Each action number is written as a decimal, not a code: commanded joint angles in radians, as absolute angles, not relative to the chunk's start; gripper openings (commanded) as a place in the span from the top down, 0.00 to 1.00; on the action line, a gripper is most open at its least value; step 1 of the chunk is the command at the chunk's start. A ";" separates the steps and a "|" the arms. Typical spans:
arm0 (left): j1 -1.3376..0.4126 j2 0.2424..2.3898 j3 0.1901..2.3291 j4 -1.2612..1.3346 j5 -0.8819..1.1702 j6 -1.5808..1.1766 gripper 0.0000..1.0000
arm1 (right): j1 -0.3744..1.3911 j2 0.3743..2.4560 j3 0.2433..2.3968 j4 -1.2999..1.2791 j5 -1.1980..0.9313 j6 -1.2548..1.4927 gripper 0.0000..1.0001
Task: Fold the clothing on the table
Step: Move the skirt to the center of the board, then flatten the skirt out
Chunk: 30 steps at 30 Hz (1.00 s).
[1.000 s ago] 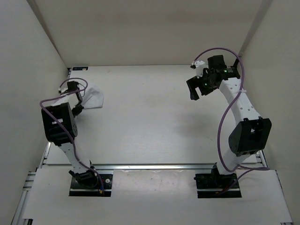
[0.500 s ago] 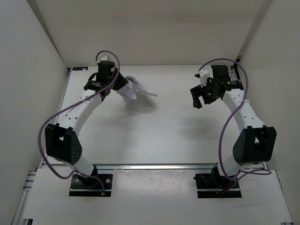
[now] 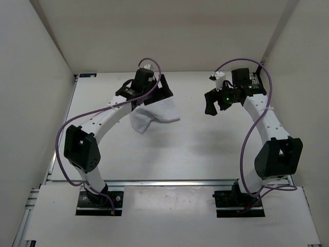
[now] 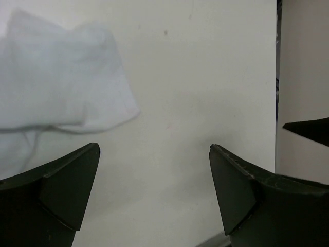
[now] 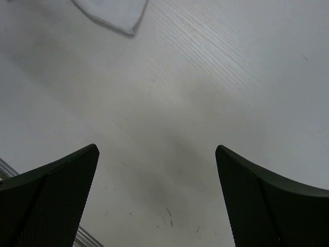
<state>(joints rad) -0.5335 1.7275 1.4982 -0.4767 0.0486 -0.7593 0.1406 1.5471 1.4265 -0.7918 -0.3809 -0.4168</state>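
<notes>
Clothing (image 3: pixel 154 112), top external view: one white piece, rumpled and unfolded, on the table (image 3: pixel 205 149) in the far half, left of centre. Its far edge is hidden under the left gripper (image 3: pixel 152 95), which is directly above it; whether they touch cannot be told from this view. The right gripper (image 3: pixel 214 104) is over bare tabletop in the far right part, well apart from the clothing, with nothing in it. A metal rail (image 3: pixel 169 181) runs along the near edge, just ahead of the two arm bases.

Left wrist view: the left gripper (image 4: pixel 154 148) has its jaws spread wide, nothing between them. The clothing (image 4: pixel 61 90) is beyond the fingers (image 4: pixel 61 190), toward the upper left of the frame and apart from both, its outline soft and blurred. Bare table (image 4: pixel 205 77) fills the gap between the fingers.

Right wrist view: the right gripper (image 5: pixel 157 149) has its jaws spread wide and is empty. Only bare table (image 5: pixel 205 77) lies between the fingers (image 5: pixel 56 190). One pointed corner of the clothing (image 5: pixel 115 13) shows at the top edge, left of centre, well apart from the fingers.
</notes>
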 commanded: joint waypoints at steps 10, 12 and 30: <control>-0.494 1.666 1.529 -0.903 -0.397 -0.228 0.01 | 0.215 1.646 1.479 -0.724 -0.520 -0.322 0.01; -0.590 1.712 1.565 -0.927 -0.454 -0.172 0.02 | 0.235 1.655 1.480 -0.700 -0.508 -0.327 0.01; -0.818 1.985 1.463 -0.845 -0.640 -0.227 0.01 | 0.078 1.654 1.457 -0.693 -0.560 -0.262 0.02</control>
